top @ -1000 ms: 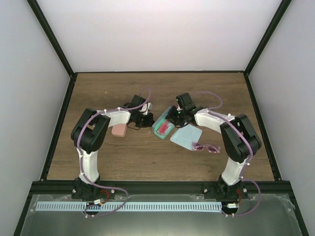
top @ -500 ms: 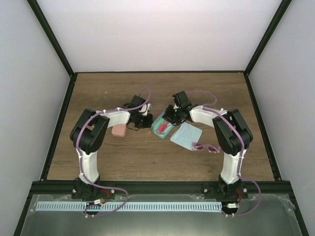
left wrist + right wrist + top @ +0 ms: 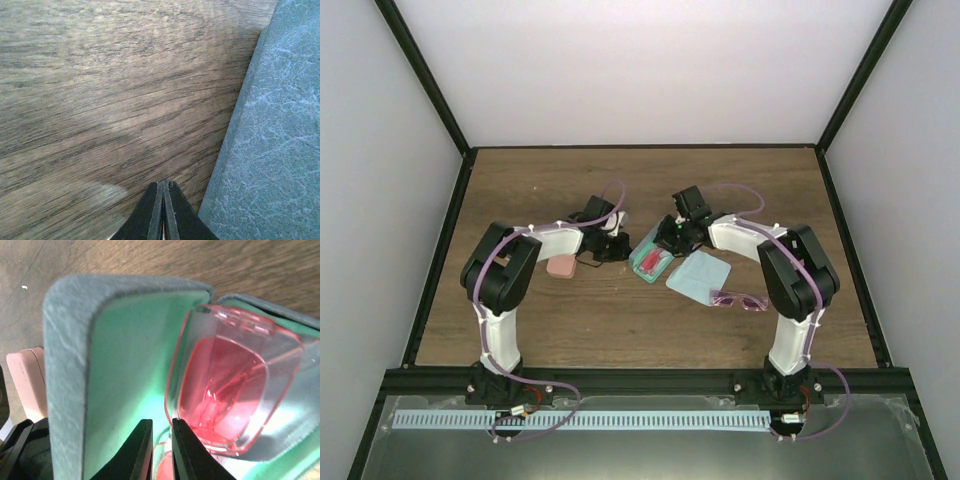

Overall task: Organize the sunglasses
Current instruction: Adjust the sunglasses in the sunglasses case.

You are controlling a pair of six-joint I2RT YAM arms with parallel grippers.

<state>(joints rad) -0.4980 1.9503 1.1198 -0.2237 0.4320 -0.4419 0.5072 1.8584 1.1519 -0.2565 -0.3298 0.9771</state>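
R pincer (image 3: 162,422) is part open over the red-lensed sunglasses (image 3: 232,390), not gripping them. Its fingers are open to a thin gap w/ the pink frame edge running down btwn them. The pair is sitting inside the open blue-grey case (image 3: 70,355), over its green lining, just ahead of the fingertips. L pincer (image 3: 163,184) is clenching on nothing, its two black fingers (image 3: 150,210) pressing flat together low over the wooden table (image 3: 100,100). The case's textured grey outside is lying just to its right in the wrist view; touching or not, can't tell. Seen from overhead, both pincers are closing in on the case at mid-table, L from one side, R from the other. A pink case (image 3: 562,266) is lying near the L pincer, on the side away from the blue-grey one. A pale blue cloth (image 3: 700,275) is lying just beside the open case, nearer the arm bases than the R pincer. The pinkish-purple sunglasses (image 3: 740,299) are resting on the table just beside the cloth's near edge, apart from both pincers and held by neither.
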